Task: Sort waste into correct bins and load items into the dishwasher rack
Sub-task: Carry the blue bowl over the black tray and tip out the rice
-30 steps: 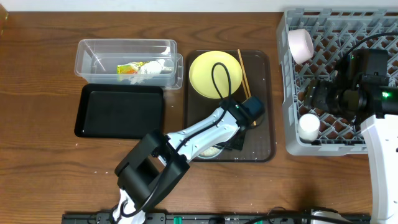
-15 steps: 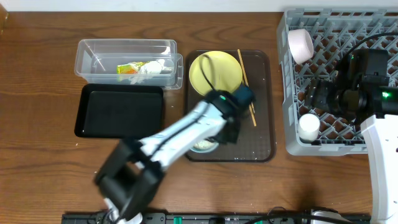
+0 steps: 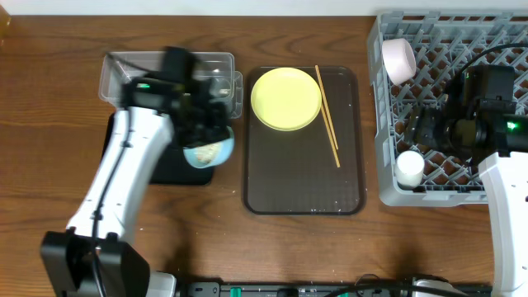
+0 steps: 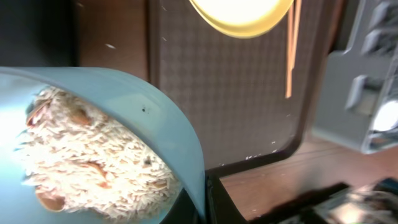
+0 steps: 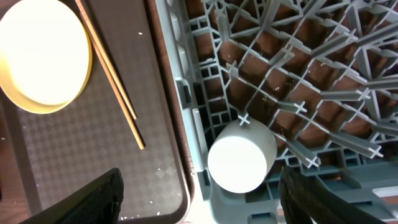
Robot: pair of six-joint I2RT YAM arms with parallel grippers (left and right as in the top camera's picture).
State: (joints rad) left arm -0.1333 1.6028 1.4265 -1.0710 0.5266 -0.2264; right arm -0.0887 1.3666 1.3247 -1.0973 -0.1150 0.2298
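My left gripper (image 3: 202, 136) is shut on the rim of the light blue bowl (image 3: 208, 150), which is tilted and holds white rice leftovers (image 4: 93, 155). The bowl hangs over the right end of the black tray (image 3: 177, 172), in front of the clear tub (image 3: 210, 59). My arm hides the wrapper. The yellow plate (image 3: 285, 98) and chopsticks (image 3: 327, 115) lie on the brown serving tray (image 3: 304, 186). My right gripper (image 3: 415, 129) stands open over the grey rack (image 3: 386, 191), just above the white cup (image 5: 241, 155). The pinkish bowl (image 3: 398, 59) leans in the rack's far left corner.
The brown tray's surface carries a few stray rice grains (image 5: 163, 169). The rack fills the right side of the table, with its left wall close to the brown tray. Bare wood runs along the front of the table.
My left arm has lifted the blue bowl off the brown tray and swung it left to the black tray. The right arm has not moved.
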